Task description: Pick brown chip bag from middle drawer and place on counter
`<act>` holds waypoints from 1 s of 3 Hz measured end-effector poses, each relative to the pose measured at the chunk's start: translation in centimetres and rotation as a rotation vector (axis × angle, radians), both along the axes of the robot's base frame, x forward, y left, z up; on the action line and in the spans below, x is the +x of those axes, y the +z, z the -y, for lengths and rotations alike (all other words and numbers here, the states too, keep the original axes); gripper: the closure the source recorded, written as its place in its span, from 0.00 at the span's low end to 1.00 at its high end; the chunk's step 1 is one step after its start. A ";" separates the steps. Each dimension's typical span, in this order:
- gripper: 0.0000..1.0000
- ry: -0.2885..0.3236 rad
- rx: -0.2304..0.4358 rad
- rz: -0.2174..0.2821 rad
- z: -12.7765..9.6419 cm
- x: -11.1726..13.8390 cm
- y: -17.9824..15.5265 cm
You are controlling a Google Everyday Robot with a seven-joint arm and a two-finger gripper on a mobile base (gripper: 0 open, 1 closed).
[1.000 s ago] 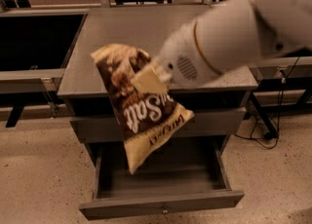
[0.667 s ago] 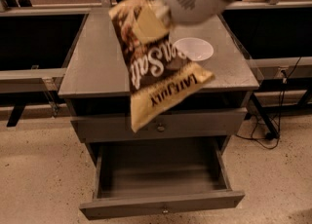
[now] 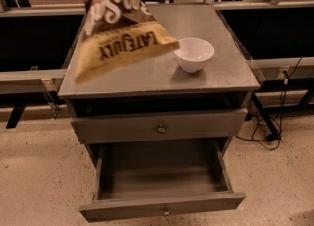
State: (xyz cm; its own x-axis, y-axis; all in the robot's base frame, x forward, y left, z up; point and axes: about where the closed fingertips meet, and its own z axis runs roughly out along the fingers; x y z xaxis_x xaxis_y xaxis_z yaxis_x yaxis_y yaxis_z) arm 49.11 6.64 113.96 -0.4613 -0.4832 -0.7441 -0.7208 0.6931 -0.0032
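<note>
The brown chip bag (image 3: 120,26) hangs in the air over the left part of the counter (image 3: 162,75), its tan-yellow lower end tilted down to the left. Its upper end runs out of the top edge of the camera view. My gripper is out of view above that edge, so its hold on the bag does not show. The middle drawer (image 3: 162,205) is pulled wide open below, and nothing lies inside it.
A white bowl (image 3: 194,53) stands on the right half of the counter, just right of the bag. The upper knobbed drawer front (image 3: 161,128) is closed. Cables (image 3: 267,134) lie on the floor at the right. Dark benches flank the cabinet.
The bag has risen from in front of the cabinet to above the counter's left side. The arm and gripper, visible before, have left the frame at the top.
</note>
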 end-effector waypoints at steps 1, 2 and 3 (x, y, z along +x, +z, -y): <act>1.00 0.016 0.053 -0.032 -5.1 0.4 1.8; 0.82 0.164 0.100 -0.117 -11.5 1.6 -2.5; 0.59 0.234 0.129 -0.193 -11.6 7.0 -14.8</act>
State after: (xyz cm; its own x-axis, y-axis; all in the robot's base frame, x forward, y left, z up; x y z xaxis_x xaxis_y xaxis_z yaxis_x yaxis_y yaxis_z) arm 56.16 18.26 99.20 -0.4878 -0.5003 -0.7154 -0.8391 0.4946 0.2263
